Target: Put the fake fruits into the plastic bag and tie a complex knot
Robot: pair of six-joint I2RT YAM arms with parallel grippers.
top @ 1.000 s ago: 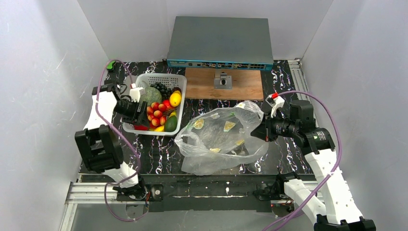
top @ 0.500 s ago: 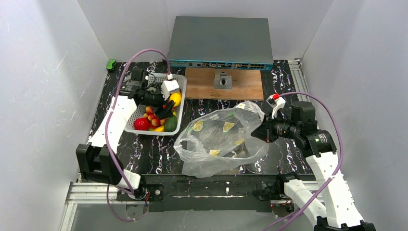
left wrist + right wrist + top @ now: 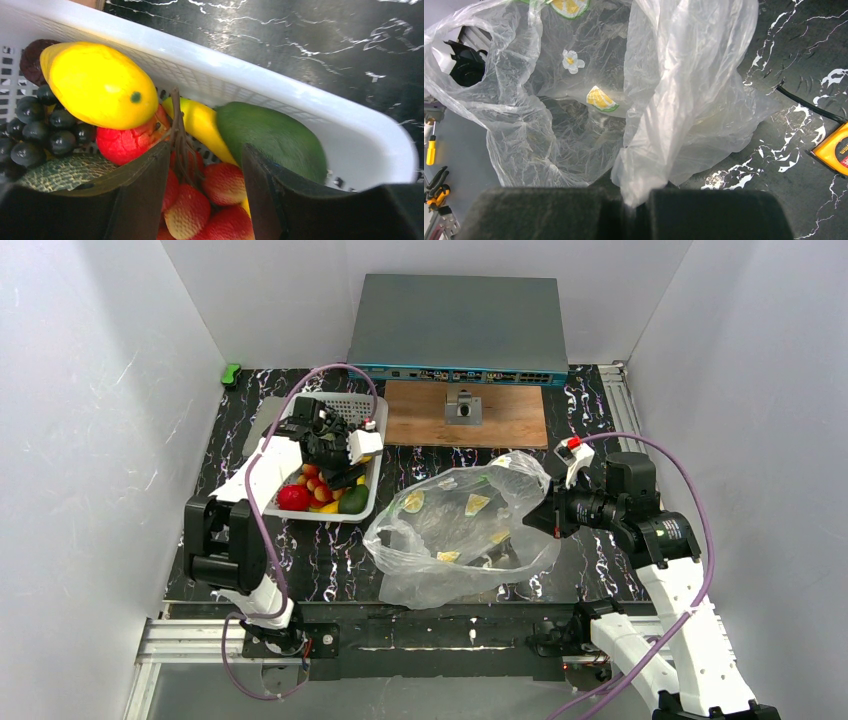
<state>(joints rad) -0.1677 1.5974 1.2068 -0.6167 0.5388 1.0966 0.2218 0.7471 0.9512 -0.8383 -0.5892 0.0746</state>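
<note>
The fake fruits lie in a white lattice basket (image 3: 341,402) at the back left. My left gripper (image 3: 336,464) is down among them, open. In the left wrist view its jaws (image 3: 206,150) straddle the red-orange cluster of balls (image 3: 225,182) and its brown stem. Around it lie a yellow fruit (image 3: 95,85), a green fruit (image 3: 272,137), a red fruit (image 3: 122,145) and dark grapes (image 3: 45,130). The clear plastic bag (image 3: 455,535) with lemon prints lies open at mid table. My right gripper (image 3: 547,514) is shut on its right edge (image 3: 659,165).
A grey network switch (image 3: 457,330) stands at the back, with a wooden board (image 3: 420,415) holding a small metal part (image 3: 463,407) in front. A yellow tape measure (image 3: 833,150) and black cable (image 3: 804,104) lie right of the bag. A green object (image 3: 231,372) sits far left.
My left arm has swung from the basket's left side over it and lowered the open gripper onto the red-orange cluster. The right gripper and the bag have stayed put.
</note>
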